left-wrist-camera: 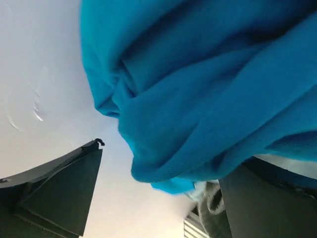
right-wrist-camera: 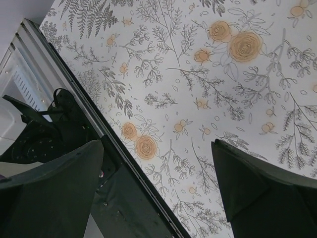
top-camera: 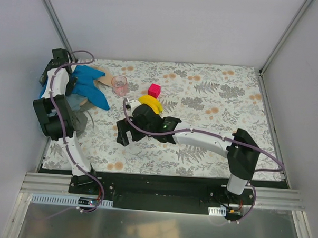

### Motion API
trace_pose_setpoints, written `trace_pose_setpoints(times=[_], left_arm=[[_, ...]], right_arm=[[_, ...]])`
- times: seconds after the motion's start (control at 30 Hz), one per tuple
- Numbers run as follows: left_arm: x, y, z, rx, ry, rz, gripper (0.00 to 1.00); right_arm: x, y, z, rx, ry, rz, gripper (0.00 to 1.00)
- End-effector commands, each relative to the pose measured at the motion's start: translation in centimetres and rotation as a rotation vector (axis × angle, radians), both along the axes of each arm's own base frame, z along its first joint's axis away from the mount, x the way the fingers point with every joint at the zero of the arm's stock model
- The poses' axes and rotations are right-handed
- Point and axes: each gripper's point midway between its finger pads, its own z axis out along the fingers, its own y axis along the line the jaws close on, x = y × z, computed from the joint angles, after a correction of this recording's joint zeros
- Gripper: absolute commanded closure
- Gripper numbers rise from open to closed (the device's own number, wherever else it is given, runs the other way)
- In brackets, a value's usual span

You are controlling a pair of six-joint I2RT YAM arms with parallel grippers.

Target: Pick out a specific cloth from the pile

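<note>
The pile lies at the table's far left: a big bright blue cloth point(top-camera: 90, 84) on top, a small tan piece point(top-camera: 105, 77) at its right, and the grey cloth point(top-camera: 84, 111) showing below it beside my left arm. My left gripper point(top-camera: 51, 77) is at the pile's left edge. In the left wrist view it point(left-wrist-camera: 166, 163) is open, with folds of the blue cloth point(left-wrist-camera: 208, 89) hanging between the spread fingers and a bit of grey cloth point(left-wrist-camera: 214, 206) by the right finger. My right gripper point(top-camera: 125, 134) is open and empty above the patterned table point(right-wrist-camera: 198, 74).
A clear pink cup point(top-camera: 120, 84), a magenta cube point(top-camera: 154, 90) and a yellow banana bunch point(top-camera: 151, 102) sit mid-table, just behind my right arm. White walls close the left, back and right sides. The black base rail point(right-wrist-camera: 124, 198) runs along the near edge.
</note>
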Motion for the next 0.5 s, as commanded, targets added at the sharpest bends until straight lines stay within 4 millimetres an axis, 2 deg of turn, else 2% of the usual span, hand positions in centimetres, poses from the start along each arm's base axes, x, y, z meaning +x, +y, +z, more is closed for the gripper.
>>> trace_pose_setpoints(times=[0.0,0.1,0.2,0.33,0.47], left_arm=[[-4.8,-4.3,6.6,-0.180,-0.163,0.014,0.01],[-7.8,-6.7,7.2,-0.254,-0.173,-0.017,0.01],[-11.1,-8.7,6.2,-0.312,-0.136,-0.058,0.01],[-16.0,-10.4,2.8,-0.366,-0.015,-0.086,0.01],[-18.8,-10.2,-1.2,-0.455,0.066,-0.032,0.01]], right_arm=[[0.1,3.3,1.1,0.056,0.002,0.035,0.01],[0.3,5.7,0.5,0.075,0.038,0.052,0.01],[0.4,7.5,0.2,0.093,0.068,0.063,0.01],[0.5,8.2,-0.1,0.096,0.079,0.064,0.01],[0.4,7.4,-0.7,0.076,0.074,0.054,0.01]])
